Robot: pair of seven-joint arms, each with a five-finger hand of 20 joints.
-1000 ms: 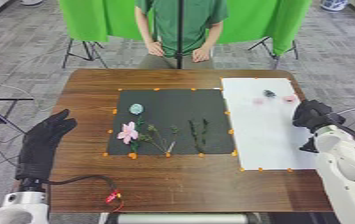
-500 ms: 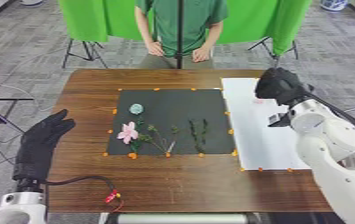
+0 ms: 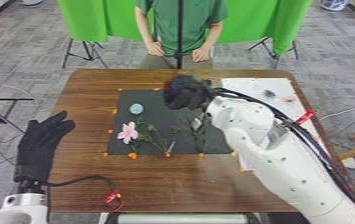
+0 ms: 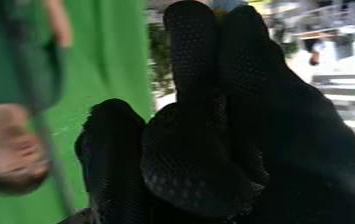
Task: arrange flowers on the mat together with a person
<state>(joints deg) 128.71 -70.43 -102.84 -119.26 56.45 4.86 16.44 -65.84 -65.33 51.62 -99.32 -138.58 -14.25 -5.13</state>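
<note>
Your right hand [image 3: 187,93] is over the black mat [image 3: 165,119], grip unclear, while your left hand [image 3: 40,142] is relaxed, fingers uncurled.

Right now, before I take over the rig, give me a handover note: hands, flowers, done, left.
Left hand: open, beside the dark mat.
Right hand: over the mat's far part; can't tell whether it carries anything.
On the mat: pink flower, pale blue flower beyond it, thin green sprigs to its right.
On the white sheet: small dark bloom and pale pink bloom.
Done: pink flower, blue flower and sprigs are laid on the mat.
Left: probably the two blooms on the sheet; check the right hand for a load first.
</note>
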